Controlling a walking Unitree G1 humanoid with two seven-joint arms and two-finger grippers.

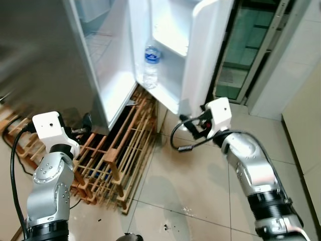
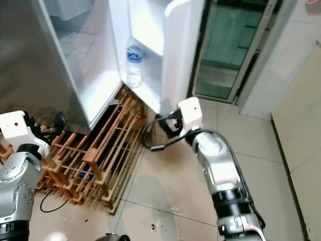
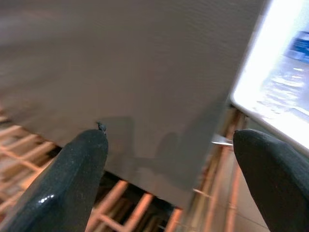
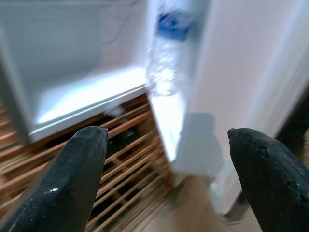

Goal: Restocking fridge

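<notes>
The fridge stands open, its white door (image 1: 203,55) swung out toward me. A clear water bottle (image 1: 151,65) with a blue label stands upright in the lower door shelf; it also shows blurred as the bottle (image 4: 166,58) past my right fingers. My right gripper (image 1: 193,125) hovers low by the door's bottom corner, open, with nothing between its fingers (image 4: 72,164). My left gripper (image 1: 86,123) is open and empty, held close to the fridge's grey outer side (image 3: 145,63) above the pallet.
A wooden slatted pallet (image 1: 123,150) lies under and in front of the fridge. A black cable (image 1: 178,143) loops from my right wrist. Tiled floor (image 1: 185,191) spreads in front, with a glass sliding door (image 1: 251,45) behind on the right.
</notes>
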